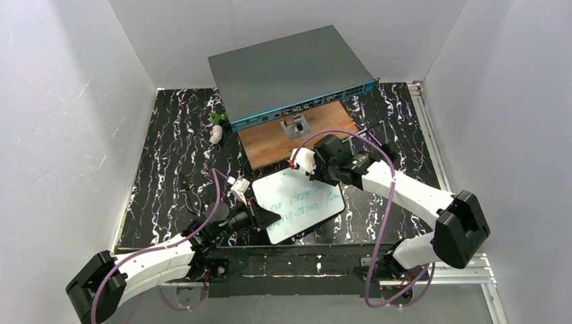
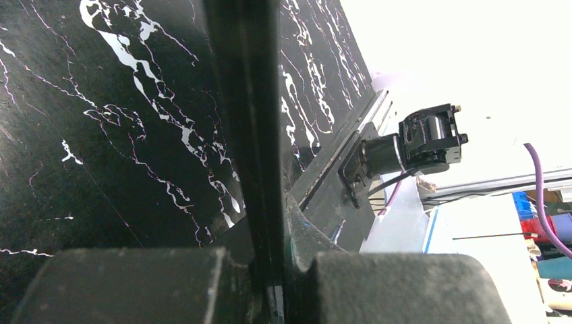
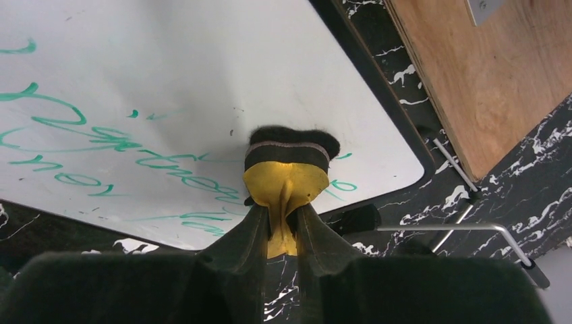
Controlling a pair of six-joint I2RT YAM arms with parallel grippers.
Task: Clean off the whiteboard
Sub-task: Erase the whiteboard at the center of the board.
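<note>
My left gripper (image 2: 268, 273) clamps the whiteboard's (image 3: 168, 74) rim; my right gripper (image 3: 283, 226) pinches the yellow eraser (image 3: 287, 177) against it. Next, I judge: sweep across the green writing (image 3: 101, 131).

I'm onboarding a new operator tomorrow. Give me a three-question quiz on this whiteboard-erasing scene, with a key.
1. True or false: the small white rectangular whiteboard is already wiped fully clean.
2. What does the right gripper hold? A) a green marker; B) a yellow eraser with a black felt pad; C) nothing.
3. Fill in: the left gripper is shut on the whiteboard's ____.

Key: 1 false, green handwriting shows on it; 2 B; 3 edge.
</note>
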